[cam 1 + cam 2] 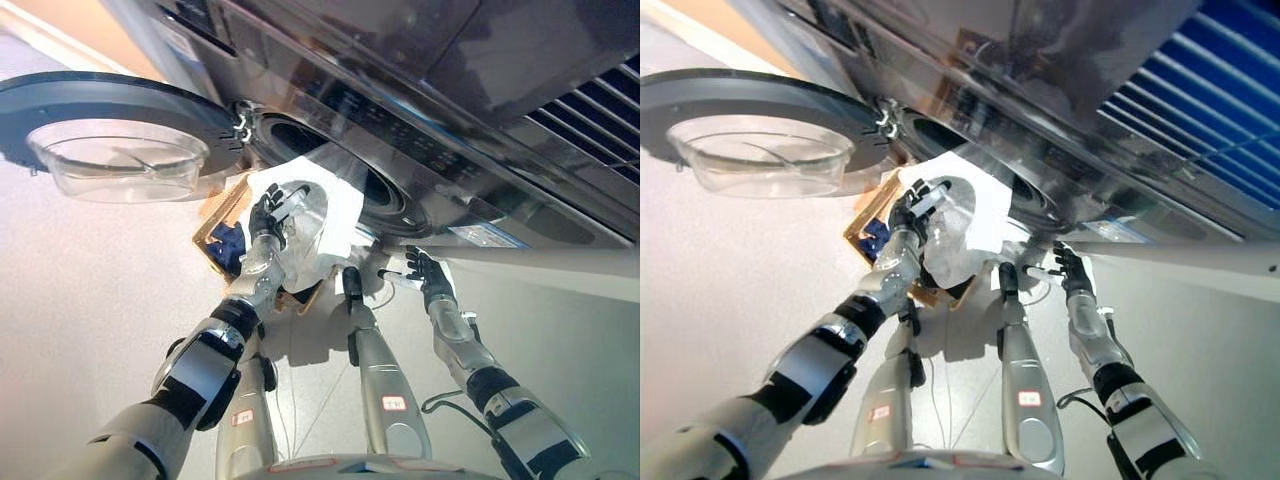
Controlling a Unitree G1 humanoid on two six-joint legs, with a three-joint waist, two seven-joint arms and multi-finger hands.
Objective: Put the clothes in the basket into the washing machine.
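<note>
Left eye view held the open washer door (115, 135) at ten o'clock, swung wide and clear of the drum opening (330, 165). Below it the basket (222, 222) sat on the floor with a dark blue garment (230, 245) inside. The left robot hand (272, 215) gripped a pale white garment (335, 215), bunched and limp, just under the opening's rim. Risk, as I judged it: trailing cloth could catch on the rim or slide back toward the basket. At four o'clock the right robot hand (425, 270) hovered with fingers loosely spread, holding nothing.
</note>
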